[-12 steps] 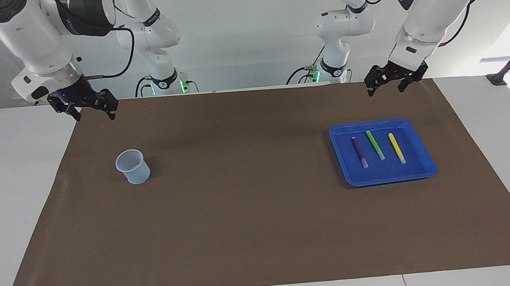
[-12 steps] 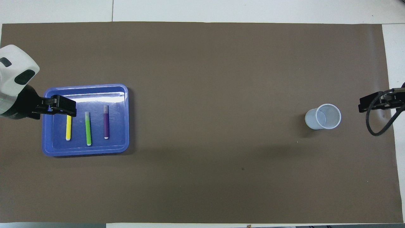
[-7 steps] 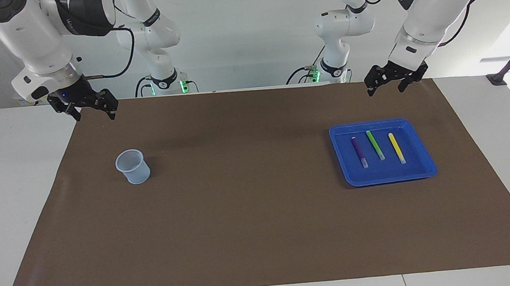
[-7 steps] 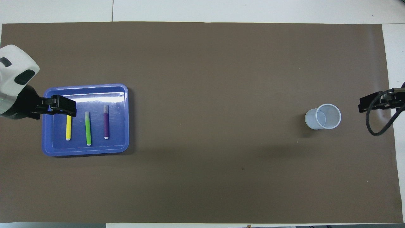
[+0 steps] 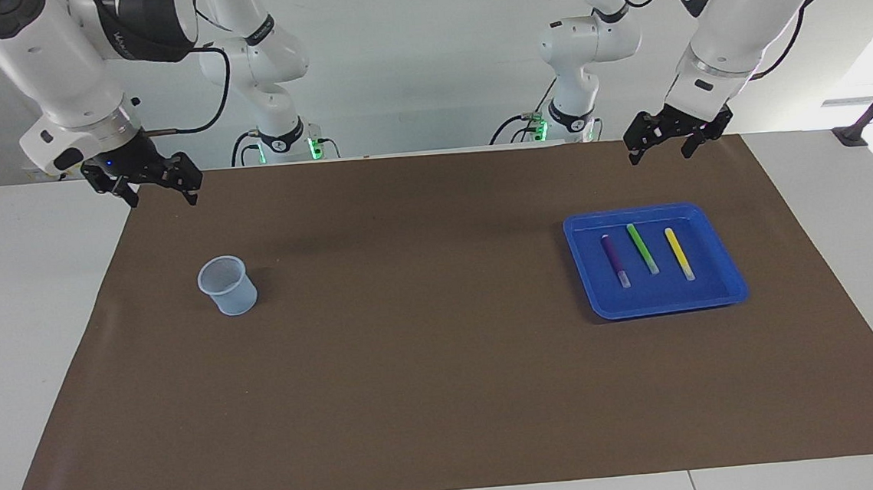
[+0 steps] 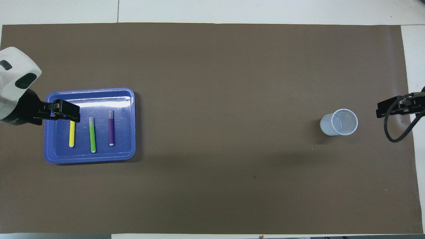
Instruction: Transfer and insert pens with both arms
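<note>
Nothing is shifting since the earlier frames: both arms are staying put and the pens are lying as before. No readable writing is showing on any of it.

Three pens are lying side by side in the tray [image 5: 724, 286], toward the left arm's end of the bench [image 5: 27, 320]: purple pen [image 5: 614, 259], green pen [image 5: 642, 247], yellow pen [image 5: 678, 253], apart from one another, pale ends pointing away from the robots. A cup [image 5: 227, 285] is standing upright on the mat [image 5: 429, 353], toward the right arm's end, well apart from the tray.

Wide bare mat is lying between tray and cup, and between both and the mat's edge farthest from the robots.

Left hand [image 5: 668, 148] is hanging in the air over the tray, fingers spread wide and holding nothing; the pens are lying below it, well apart. Right hand [image 5: 155, 192] is hanging over the mat's right end, also spread wide and empty, well clear of the cup.
</note>
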